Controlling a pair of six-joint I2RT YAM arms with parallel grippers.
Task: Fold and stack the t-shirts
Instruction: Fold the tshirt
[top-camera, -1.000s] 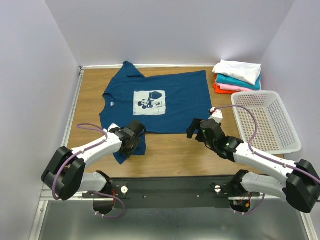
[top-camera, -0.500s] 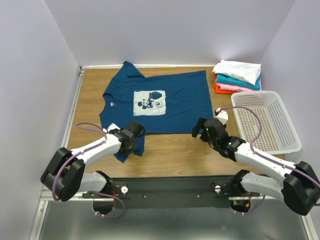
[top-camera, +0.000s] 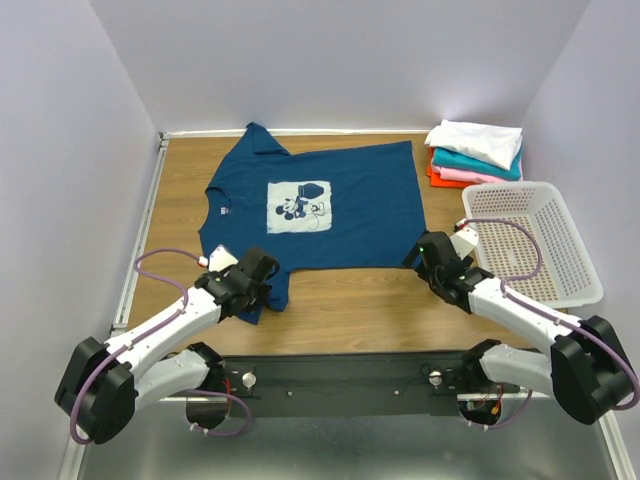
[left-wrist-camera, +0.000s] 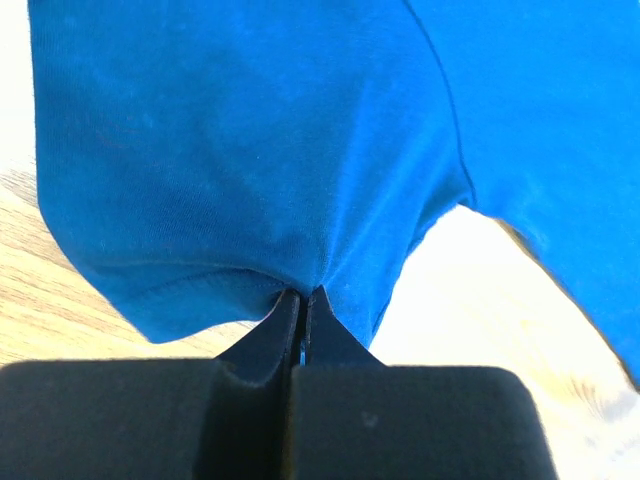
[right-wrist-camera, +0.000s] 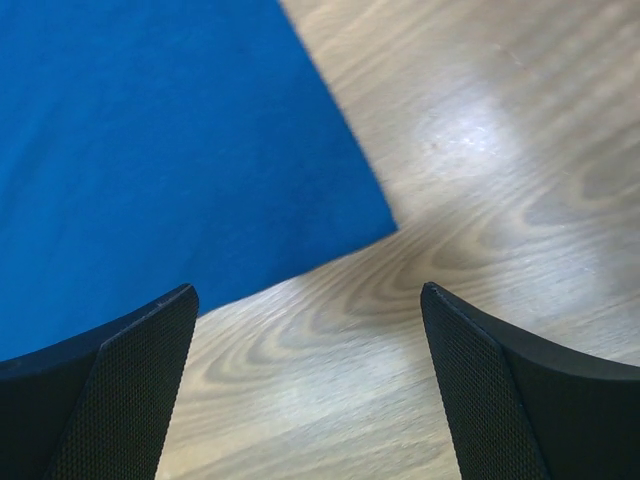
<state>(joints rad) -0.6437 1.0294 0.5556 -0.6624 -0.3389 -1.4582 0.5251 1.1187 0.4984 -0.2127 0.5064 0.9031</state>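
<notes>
Navy t-shirt (top-camera: 330, 205): spread flat, print up, on table (top-camera: 350, 310); long axis left to right, collar left, hem right. Left gripper (left-wrist-camera: 303, 303): clenched on near sleeve (left-wrist-camera: 200, 180) cloth. Right gripper (right-wrist-camera: 310, 300): spread wide, holding nothing, low over bare wood just beside near hem corner (right-wrist-camera: 380, 225), corner lying ahead between the finger lines; nearer arm for that corner.
</notes>
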